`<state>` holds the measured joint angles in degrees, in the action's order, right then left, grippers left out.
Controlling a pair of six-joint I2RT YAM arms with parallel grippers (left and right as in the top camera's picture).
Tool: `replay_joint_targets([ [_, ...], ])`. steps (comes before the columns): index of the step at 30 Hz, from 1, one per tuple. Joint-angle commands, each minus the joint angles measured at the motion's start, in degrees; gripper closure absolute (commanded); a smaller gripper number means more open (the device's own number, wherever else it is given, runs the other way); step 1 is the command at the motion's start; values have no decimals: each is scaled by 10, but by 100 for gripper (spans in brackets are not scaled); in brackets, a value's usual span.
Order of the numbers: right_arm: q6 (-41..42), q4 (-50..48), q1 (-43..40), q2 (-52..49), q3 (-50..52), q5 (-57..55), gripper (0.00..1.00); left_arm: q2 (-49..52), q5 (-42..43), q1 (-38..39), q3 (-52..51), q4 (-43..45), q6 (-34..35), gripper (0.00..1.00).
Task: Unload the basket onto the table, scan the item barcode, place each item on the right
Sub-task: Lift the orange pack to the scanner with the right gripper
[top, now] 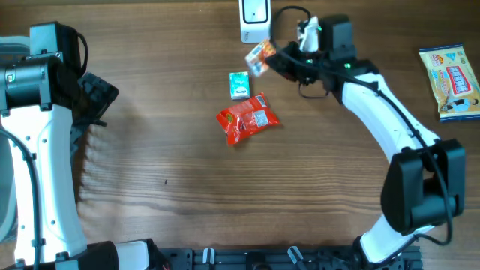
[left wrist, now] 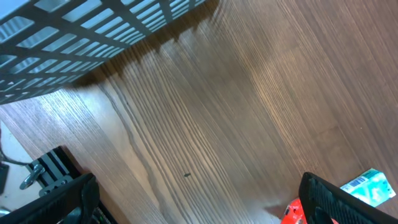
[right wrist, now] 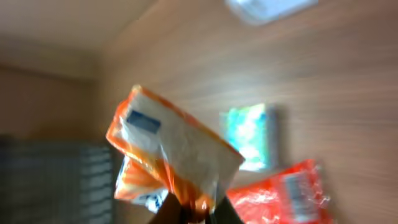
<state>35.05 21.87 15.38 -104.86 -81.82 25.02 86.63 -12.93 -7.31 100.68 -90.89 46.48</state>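
At the far left of the desk (top: 165, 195) the left tool (top: 101, 96) stands with its jaws spread wide and empty, well apart from every item; the left wrist view shows only bare wood between its 2 fingers (left wrist: 68, 199).

Toward the middle, 2 items lie flat on the wood: a small green pack (top: 239, 85) and, just beside it on the near side, a crinkled red packet (top: 247, 118). Neither is touched.

Just right of those, at the far edge, sits the white scanner (top: 255, 16). The task's thing, an orange-and-white packet (top: 260, 56), is lifted off the desk and hangs just on the near side of the scanner, close to it but apart. Its long axis runs on a slant, its upper end tipped toward the scanner.

The right tool (top: 281, 61) is clamped shut on the packet's edge, reaching in from the right; the right wrist view shows the packet (right wrist: 168, 155) rising from the pinched fingertips (right wrist: 163, 216). The right arm is plainly the nearer one, so I judge the presenting move is its own: a short carry away from the robot. Whether the barcode faces the scanner I cannot tell.

At the far right lies 1 yellow packet (top: 450, 81).
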Motion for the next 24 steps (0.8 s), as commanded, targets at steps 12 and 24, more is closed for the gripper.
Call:
replay_joint_targets([
  [12,-1019,-430,133,-185,-99,-793,96,1,-1,-4,1,0,7,0],
  [24,-1204,-575,136,-235,-99,-575,95,1,-1,-4,1,0,7,0],
])
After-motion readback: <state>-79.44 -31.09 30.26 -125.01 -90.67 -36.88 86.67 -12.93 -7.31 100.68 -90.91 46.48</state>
